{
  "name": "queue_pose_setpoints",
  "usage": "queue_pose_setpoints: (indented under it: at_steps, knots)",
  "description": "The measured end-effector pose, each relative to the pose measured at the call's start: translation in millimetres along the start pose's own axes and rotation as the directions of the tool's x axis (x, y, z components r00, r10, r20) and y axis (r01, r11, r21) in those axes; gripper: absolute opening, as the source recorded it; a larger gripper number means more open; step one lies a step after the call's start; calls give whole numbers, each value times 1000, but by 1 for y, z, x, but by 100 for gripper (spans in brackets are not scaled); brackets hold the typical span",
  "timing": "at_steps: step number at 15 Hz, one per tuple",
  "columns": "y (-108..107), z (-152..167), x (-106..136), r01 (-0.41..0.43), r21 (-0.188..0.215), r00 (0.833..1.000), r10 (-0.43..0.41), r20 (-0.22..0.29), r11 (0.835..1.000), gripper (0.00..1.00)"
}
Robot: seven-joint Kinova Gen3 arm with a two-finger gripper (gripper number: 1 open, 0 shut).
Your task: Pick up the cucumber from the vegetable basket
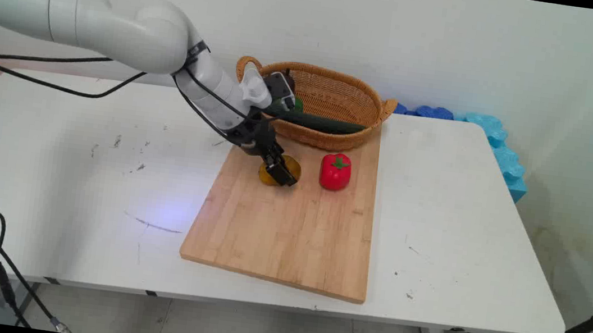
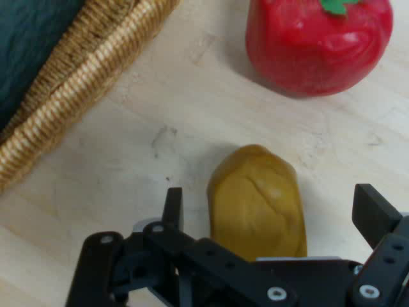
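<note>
Potato (image 2: 257, 203) half hidden between gripper (image 2: 271, 214) fingers

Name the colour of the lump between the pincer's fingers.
Mustard yellow lump; the hand view shows it best.

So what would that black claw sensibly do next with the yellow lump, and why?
Probably close the jaws. The gripper is open and down at the cutting board, one finger on each side of the yellow potato-like piece, with gaps visible on both sides, so nothing is gripped.
</note>
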Motion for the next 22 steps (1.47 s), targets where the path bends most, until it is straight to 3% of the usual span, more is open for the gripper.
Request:
queue_pose_setpoints:
  at_steps: [10,22]
  knots:
    - [-21,-25,41,-69,-17,997,69,-34,997,100]
    - [-83,-22,105,-203,25,978,204,-48,979,100]
